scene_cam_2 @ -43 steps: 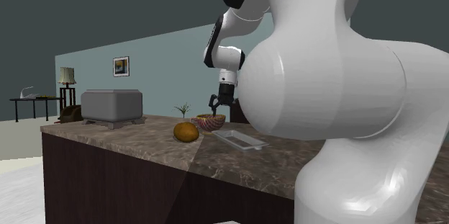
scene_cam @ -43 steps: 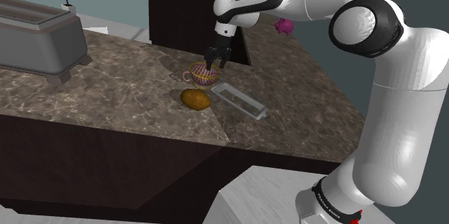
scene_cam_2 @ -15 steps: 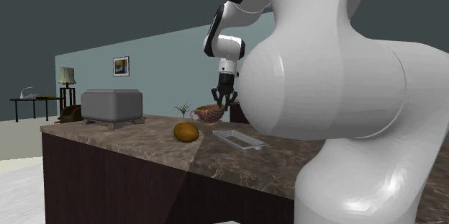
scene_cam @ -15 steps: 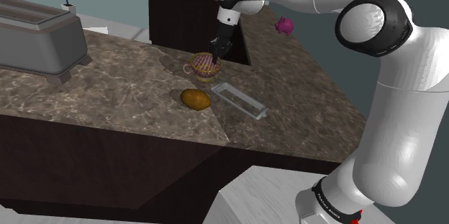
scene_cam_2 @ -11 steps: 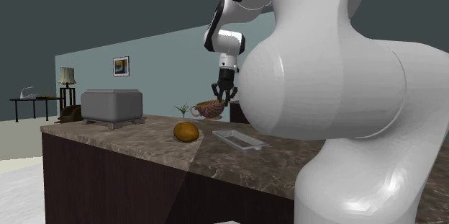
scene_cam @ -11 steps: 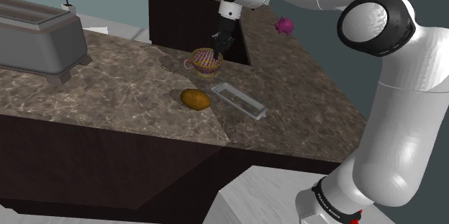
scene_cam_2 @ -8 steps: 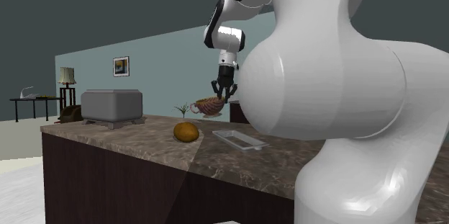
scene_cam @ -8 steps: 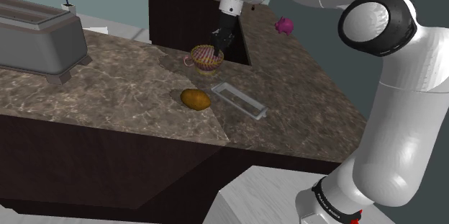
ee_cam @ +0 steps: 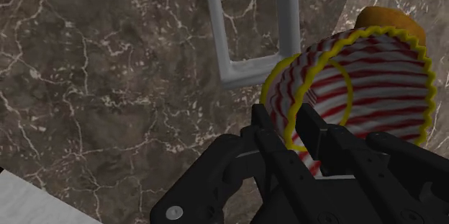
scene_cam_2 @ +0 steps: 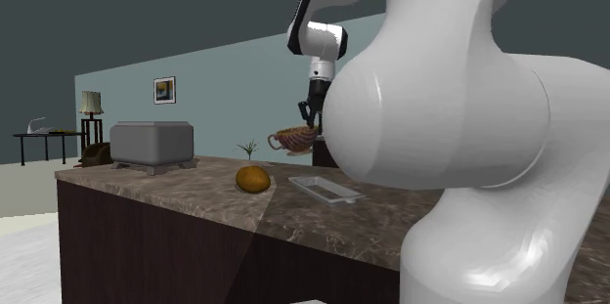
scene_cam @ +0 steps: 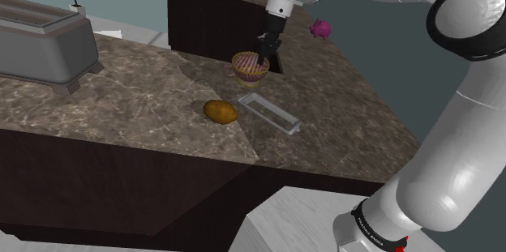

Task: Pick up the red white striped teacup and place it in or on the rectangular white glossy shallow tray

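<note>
My black gripper (scene_cam: 265, 51) is shut on the rim of the teacup (scene_cam: 250, 65), a red-and-white striped cup with a yellow rim. The cup hangs in the air above the dark marble counter, close over the far end of the shallow white tray (scene_cam: 269, 113). In the wrist view one finger is inside the cup (ee_cam: 360, 89) and one outside, the gripper (ee_cam: 286, 126) pinching its wall, and the tray's rim (ee_cam: 218, 32) lies below. The second exterior view has the cup (scene_cam_2: 292, 137) held well above the tray (scene_cam_2: 324, 189), under the gripper (scene_cam_2: 309, 116).
An orange-brown rounded lump (scene_cam: 220, 111) lies on the counter beside the tray, toward the shoulder view's left. A grey appliance (scene_cam: 39, 44) stands at the far left. A pink figurine (scene_cam: 321, 28) sits further back. The counter's front edge (scene_cam: 162, 141) runs near the lump.
The cup has been lifted off the counter and carried up and toward the shoulder view's right, ending over the tray's far end. The grip has stayed shut on the cup.
</note>
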Controlling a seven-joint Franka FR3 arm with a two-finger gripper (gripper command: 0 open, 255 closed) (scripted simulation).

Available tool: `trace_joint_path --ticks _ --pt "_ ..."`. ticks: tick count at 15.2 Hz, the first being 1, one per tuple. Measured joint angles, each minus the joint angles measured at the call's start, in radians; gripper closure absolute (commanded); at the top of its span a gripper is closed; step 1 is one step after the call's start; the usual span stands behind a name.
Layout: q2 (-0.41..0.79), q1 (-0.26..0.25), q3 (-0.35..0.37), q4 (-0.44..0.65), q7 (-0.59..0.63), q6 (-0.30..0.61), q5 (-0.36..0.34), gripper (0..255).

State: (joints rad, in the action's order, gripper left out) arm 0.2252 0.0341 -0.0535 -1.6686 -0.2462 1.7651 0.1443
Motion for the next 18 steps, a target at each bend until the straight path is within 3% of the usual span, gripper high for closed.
trace_joint_path --ticks 10,18 --pt "-0.351 0.057 -0.056 -0.395 -0.106 0.033 -0.041 255" --pt "-0.345 0.062 -0.062 -0.493 -0.127 0.134 -0.039 255"
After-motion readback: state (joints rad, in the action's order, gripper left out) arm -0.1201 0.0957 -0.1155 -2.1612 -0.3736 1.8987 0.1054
